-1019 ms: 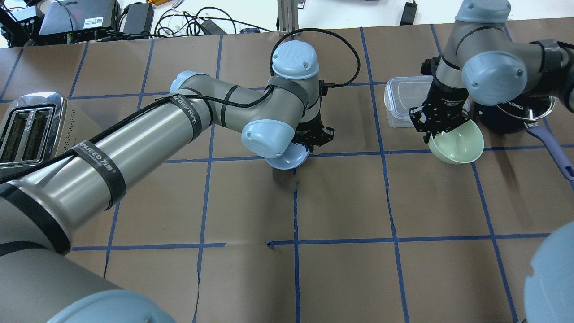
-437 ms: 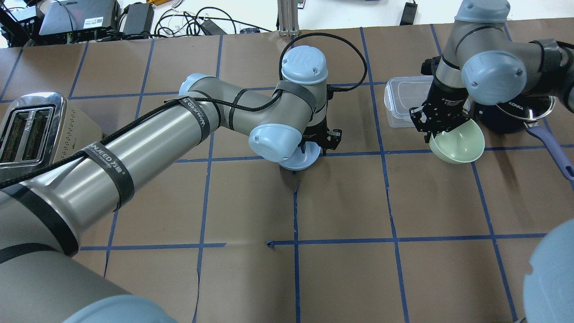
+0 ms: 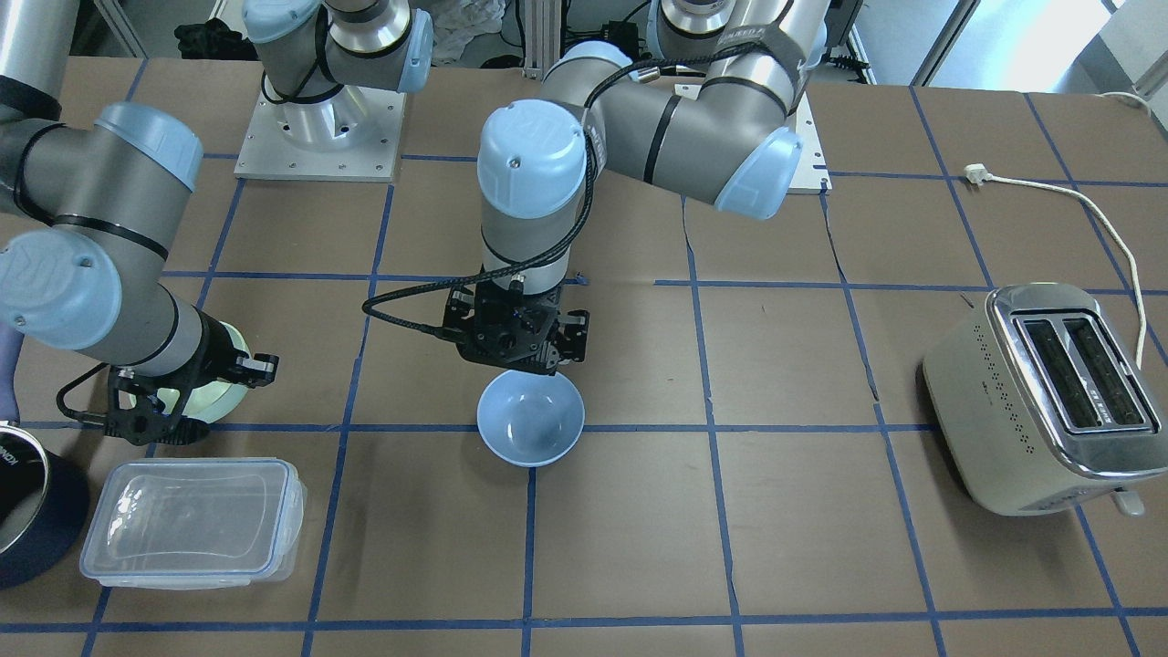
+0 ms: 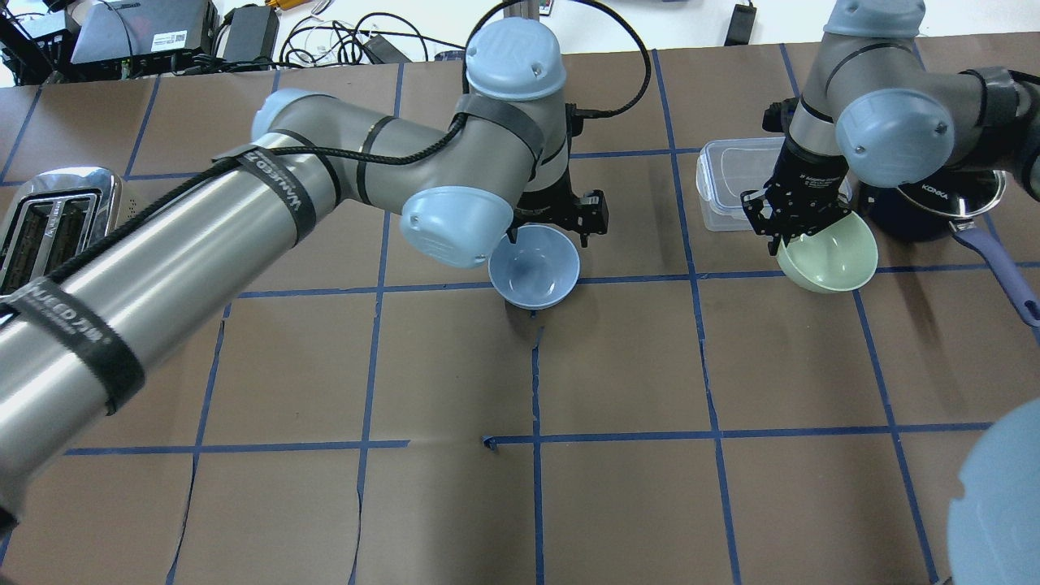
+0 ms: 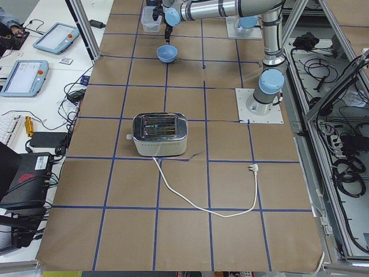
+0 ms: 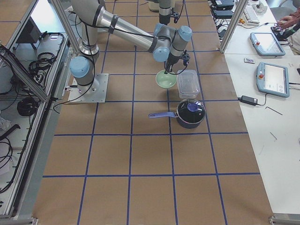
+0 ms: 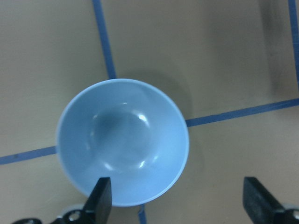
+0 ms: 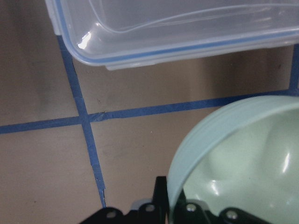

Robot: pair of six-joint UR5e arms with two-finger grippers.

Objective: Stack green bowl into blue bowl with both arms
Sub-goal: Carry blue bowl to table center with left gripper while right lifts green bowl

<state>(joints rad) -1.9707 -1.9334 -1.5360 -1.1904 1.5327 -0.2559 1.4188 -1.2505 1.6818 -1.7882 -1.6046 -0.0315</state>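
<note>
The blue bowl [image 4: 535, 266] stands upright on the table near the middle, on a tape crossing; it also shows in the front view [image 3: 530, 418] and the left wrist view [image 7: 122, 142]. My left gripper [image 4: 556, 223] is open and empty, hanging just above the bowl's far rim; its fingers [image 7: 100, 200] spread wide. The green bowl [image 4: 830, 253] is at the right, tilted. My right gripper [image 4: 786, 231] is shut on its near-left rim, as the right wrist view shows [image 8: 243, 158].
A clear plastic container [image 4: 735, 183] lies just beyond the green bowl. A dark navy pot [image 4: 934, 207] with a lid and a long handle stands to its right. A silver toaster [image 4: 49, 236] stands at the far left, its cord [image 3: 1095, 201] trailing behind.
My left gripper has let go of the blue bowl and drawn up and away, so the whole bowl now shows. The right gripper and the green bowl have barely moved.
</note>
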